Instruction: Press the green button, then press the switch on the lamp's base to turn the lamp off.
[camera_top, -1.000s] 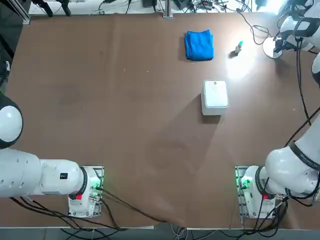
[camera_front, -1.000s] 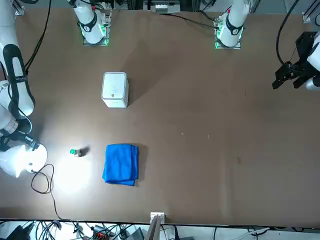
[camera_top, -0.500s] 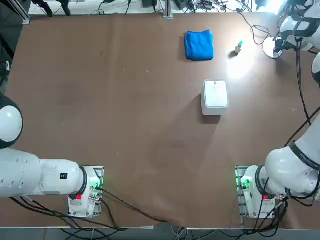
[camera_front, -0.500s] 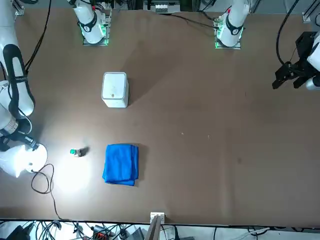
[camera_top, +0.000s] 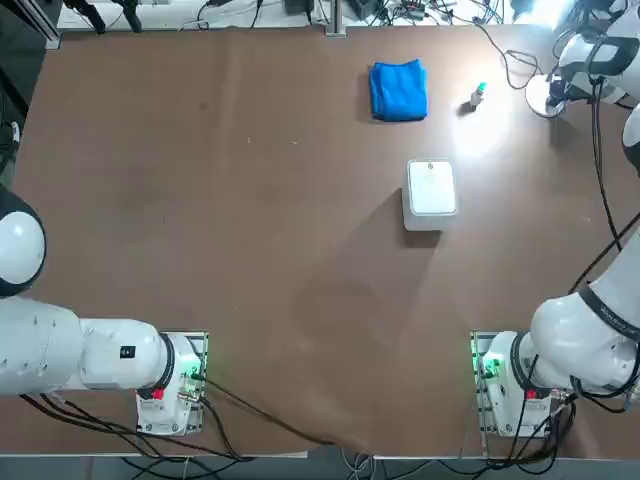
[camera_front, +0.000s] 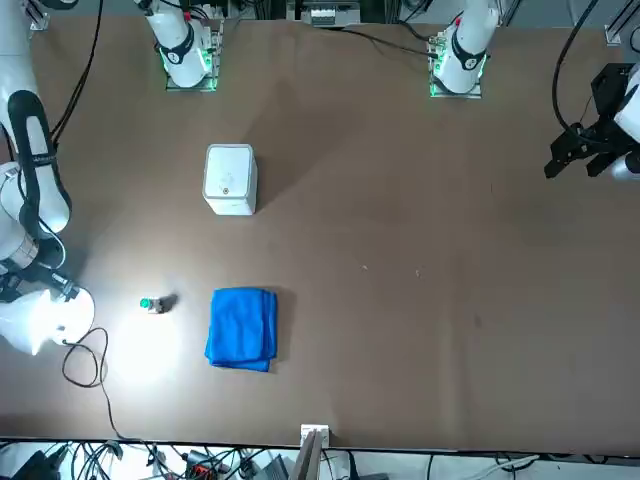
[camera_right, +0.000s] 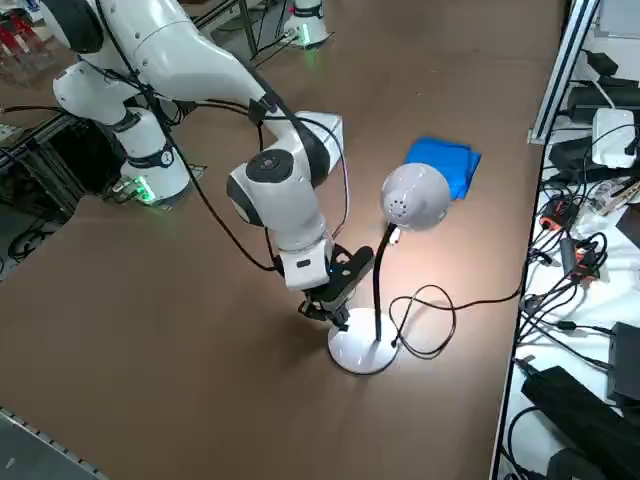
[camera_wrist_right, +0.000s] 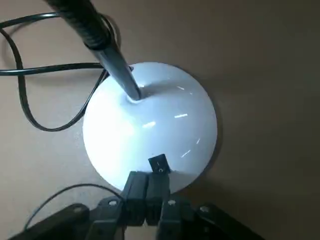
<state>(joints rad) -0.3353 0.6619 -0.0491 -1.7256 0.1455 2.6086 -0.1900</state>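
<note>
Farthest left of the jaws, a folded blue cloth (camera_top: 398, 92) lies flat, probably just set aside. Between it and the jaws, on the side nearer the robot's bases, a white rounded box (camera_top: 431, 188) stands well apart from them, seemingly with no part in this job. Next comes the green button (camera_front: 150, 304), upright on its pale body, nearer the jaws on their left and open to a press from above; whether it has been pressed I can't tell. Just left of the jaws and beyond them, the black cord (camera_right: 447, 318) loops loosely, slack enough to let the lamp (camera_right: 415, 197) stand freely. The right gripper (camera_wrist_right: 147, 181) is closed with nothing between its fingers, likely to make one firm poking tip; it reaches over the lamp's base (camera_wrist_right: 150, 120), beside the foot of the thin neck. That suggests the switch press is the step in hand, though the switch itself I can't make out for certain. Under all this is a smooth brown tabletop (camera_top: 250, 250) with glare left of the jaws; past its far edge, tangled cables (camera_right: 570, 300) and black equipment (camera_right: 580, 415) crowd a white bench.
</note>
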